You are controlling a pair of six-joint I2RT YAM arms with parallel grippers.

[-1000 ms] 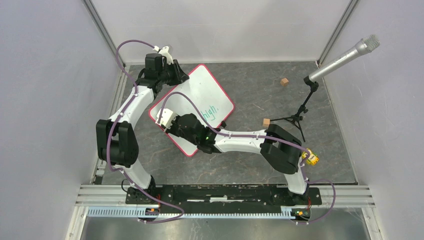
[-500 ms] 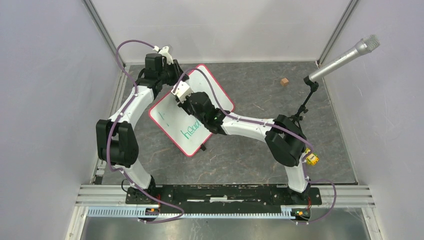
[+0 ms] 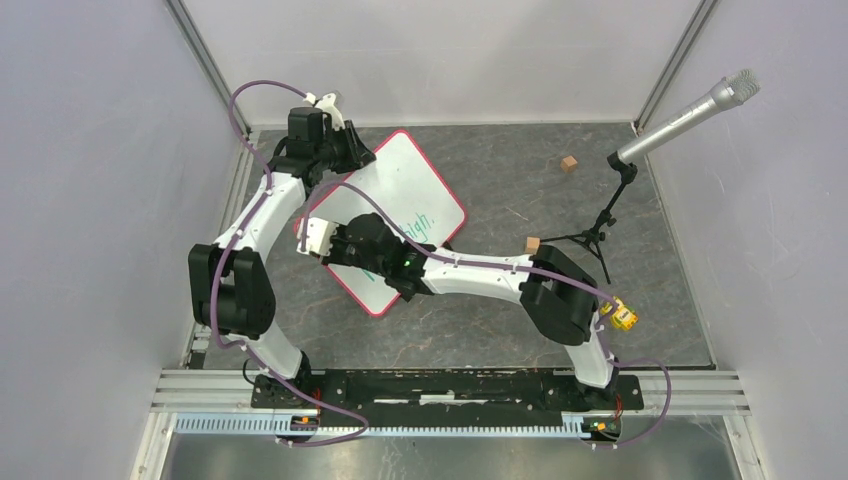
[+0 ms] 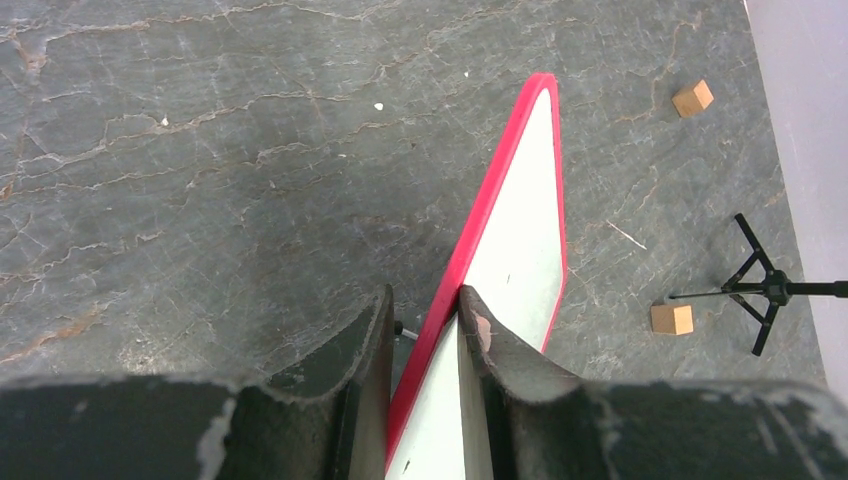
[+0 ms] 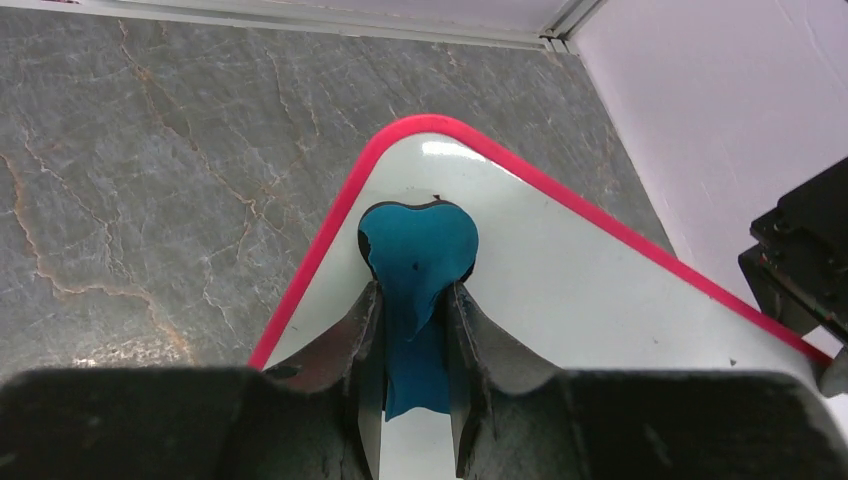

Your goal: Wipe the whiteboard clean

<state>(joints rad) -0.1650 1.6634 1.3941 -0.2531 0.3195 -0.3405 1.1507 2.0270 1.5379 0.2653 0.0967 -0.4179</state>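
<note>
The whiteboard [image 3: 412, 178], white with a thin red rim, is held tilted above the grey floor, with green handwriting [image 3: 418, 222] near its middle. My left gripper [image 3: 352, 150] is shut on the board's far rim; in the left wrist view its fingers [image 4: 425, 312] pinch the red edge [image 4: 500, 170]. My right gripper [image 3: 316, 235] is at the board's left corner, shut on a blue eraser cloth [image 5: 418, 245]. The cloth presses on the white surface just inside the rounded corner [image 5: 440, 125]. My right arm hides part of the writing.
Two small wooden cubes [image 3: 569, 163] [image 3: 533, 244] lie right of the board. A microphone [image 3: 690, 112] on a black tripod [image 3: 598, 235] stands at the right. Walls enclose the floor on three sides. The left arm's dark body [image 5: 800, 250] is close to the right gripper.
My right gripper swept with the cloth from the board's left part up to near the left gripper, then back to the left corner. The left gripper kept its hold.
</note>
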